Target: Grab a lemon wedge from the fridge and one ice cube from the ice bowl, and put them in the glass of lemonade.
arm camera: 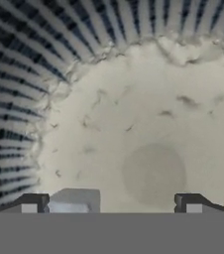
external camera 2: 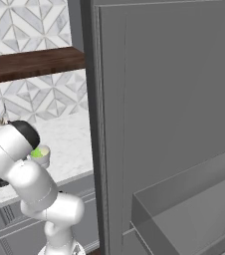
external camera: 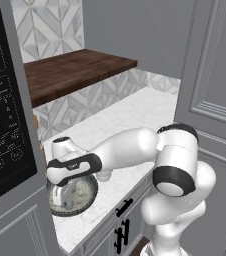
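Ice step in hand: my jaws, spread and empty, are low inside the ice bowl (external camera: 80,197) on the surface, the ice cube (arm camera: 74,201) just beside my left fingertip (arm camera: 32,203); next I judge: centre, close, lift toward the glass of lemonade (external camera 2: 41,155).

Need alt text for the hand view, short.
Close look down into the ice bowl, its pale speckled floor ringed by dark ribbed wall. A pale ice cube sits beside one of the two spread fingertips at the bottom.
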Robot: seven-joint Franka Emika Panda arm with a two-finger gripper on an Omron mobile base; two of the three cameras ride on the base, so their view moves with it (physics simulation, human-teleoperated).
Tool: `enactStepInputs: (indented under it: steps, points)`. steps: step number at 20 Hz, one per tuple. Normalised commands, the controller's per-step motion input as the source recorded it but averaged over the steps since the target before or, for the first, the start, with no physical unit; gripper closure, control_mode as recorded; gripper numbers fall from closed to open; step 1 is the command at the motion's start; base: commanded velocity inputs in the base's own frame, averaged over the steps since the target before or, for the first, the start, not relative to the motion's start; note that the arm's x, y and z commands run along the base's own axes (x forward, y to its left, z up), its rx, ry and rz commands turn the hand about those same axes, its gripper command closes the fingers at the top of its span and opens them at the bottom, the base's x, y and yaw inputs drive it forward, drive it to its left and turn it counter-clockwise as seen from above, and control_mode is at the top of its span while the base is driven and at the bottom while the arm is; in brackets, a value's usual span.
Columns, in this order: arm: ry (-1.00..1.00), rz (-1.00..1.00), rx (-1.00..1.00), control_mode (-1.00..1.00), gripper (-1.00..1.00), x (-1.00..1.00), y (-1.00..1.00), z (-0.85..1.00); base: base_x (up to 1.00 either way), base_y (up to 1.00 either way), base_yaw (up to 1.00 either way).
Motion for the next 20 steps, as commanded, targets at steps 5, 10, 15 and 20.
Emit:
enactStepInputs:
  steps: [5,10,15,20]
  points:
    - [0.0,0.0,0.0,-1.0,-1.0,-0.16,0.0,0.01,0.0,0.0,0.0]
    - [0.0,0.0,0.0,-1.0,-1.0,-0.21,0.0,0.1,0.0,0.0,0.0]
    - [0.0,0.0,0.0,-1.0,-1.0,0.0,0.0,-0.18,0.0,0.0,0.0]
    - [0.0,0.0,0.0,-1.0,-1.0,0.06,0.0,-0.31,0.0,0.0,0.0]
